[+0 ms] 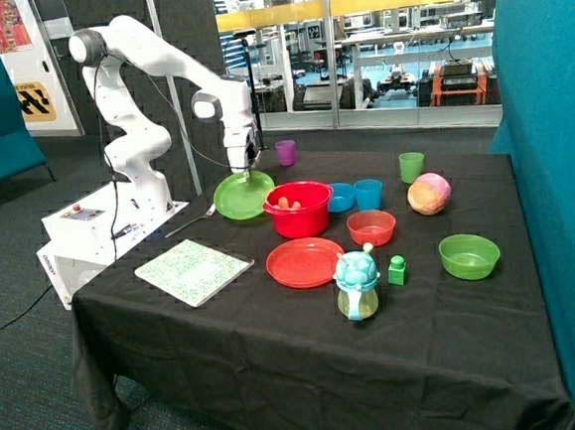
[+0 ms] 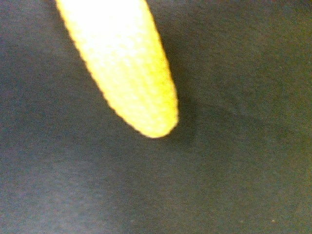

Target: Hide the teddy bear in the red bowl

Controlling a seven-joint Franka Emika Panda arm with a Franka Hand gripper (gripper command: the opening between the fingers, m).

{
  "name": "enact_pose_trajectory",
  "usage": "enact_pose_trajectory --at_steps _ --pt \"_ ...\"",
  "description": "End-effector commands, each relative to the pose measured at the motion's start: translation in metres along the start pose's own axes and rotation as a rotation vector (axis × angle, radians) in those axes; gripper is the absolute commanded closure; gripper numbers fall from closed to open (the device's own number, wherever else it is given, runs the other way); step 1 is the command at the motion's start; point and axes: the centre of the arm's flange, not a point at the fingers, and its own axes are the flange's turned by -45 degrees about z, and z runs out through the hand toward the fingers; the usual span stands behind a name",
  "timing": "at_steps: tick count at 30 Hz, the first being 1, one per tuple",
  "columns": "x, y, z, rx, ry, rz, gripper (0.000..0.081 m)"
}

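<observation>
The red bowl [image 1: 300, 214] stands in the middle of the black-clothed table. Small orange-brown rounded shapes, which seem to be the teddy bear [image 1: 287, 204], lie inside it below the rim; most of it is hidden by the wall. My gripper [image 1: 240, 165] holds the green plate [image 1: 238, 199] by its upper edge, beside the red bowl and apart from it. In the wrist view a yellow, bumpy, tapered object [image 2: 131, 68] fills the near field over black cloth [image 2: 234, 161]; what holds it does not show.
Around the red bowl are a flat red plate [image 1: 305, 262], an orange-red bowl [image 1: 371, 227], a blue bowl [image 1: 342, 197], a blue cup [image 1: 369, 194], a green cup [image 1: 411, 166] and a pink-yellow ball [image 1: 429, 194]. A purple cup [image 1: 286, 152] stands behind; a patterned board [image 1: 193, 270] lies in front.
</observation>
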Motion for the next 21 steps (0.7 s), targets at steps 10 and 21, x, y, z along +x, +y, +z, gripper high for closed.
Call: enact_pose_trajectory --at_steps 10,21 --pt "0.011 -0.036 -0.027 0.0011 0.0007 -0.102 0.0808" --pt "0.032 -0.079 -0.039 0.0011 0.0008 -0.206 0.0808"
